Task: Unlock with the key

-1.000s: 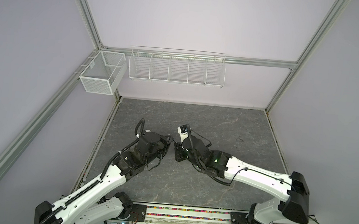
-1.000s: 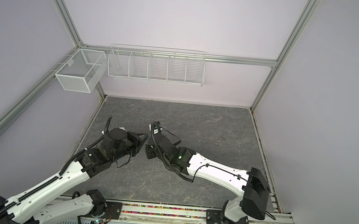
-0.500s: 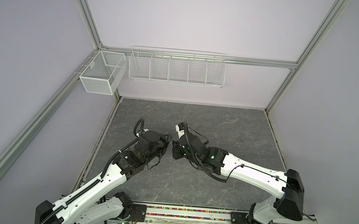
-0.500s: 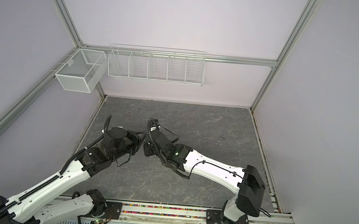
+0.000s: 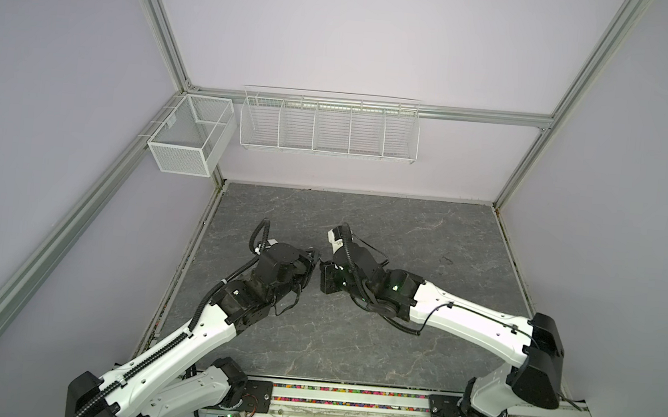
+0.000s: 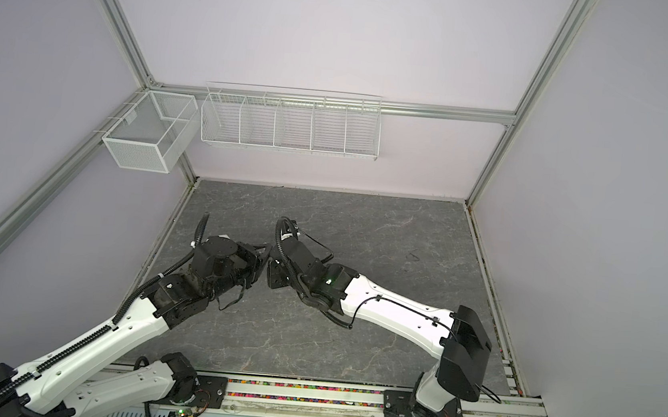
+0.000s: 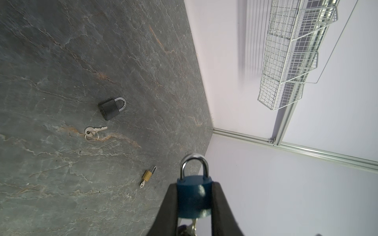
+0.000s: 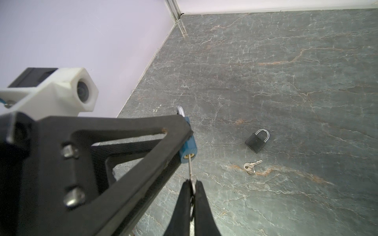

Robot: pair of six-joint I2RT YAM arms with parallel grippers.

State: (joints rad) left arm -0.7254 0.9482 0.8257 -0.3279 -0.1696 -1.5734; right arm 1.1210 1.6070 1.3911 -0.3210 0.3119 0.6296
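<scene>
Key (image 8: 190, 167) tip is at the padlock's keyhole, mid-table, coming from three o'clock. Left gripper (image 7: 194, 188) clamps the padlock body; right gripper (image 8: 192, 183) is pinched tight on the key. Insertion isn't done yet; next, a push in, padlock braced.

No text, label, brand, number or sign can be read in any view. Nothing legible is shown on the blue padlock (image 7: 193, 197), the black padlock (image 7: 109, 109) or the brass padlock (image 7: 147, 175). A small tag (image 5: 171, 121) is seen on the mesh basket (image 5: 180, 157), but its face cannot be made out.
</scene>
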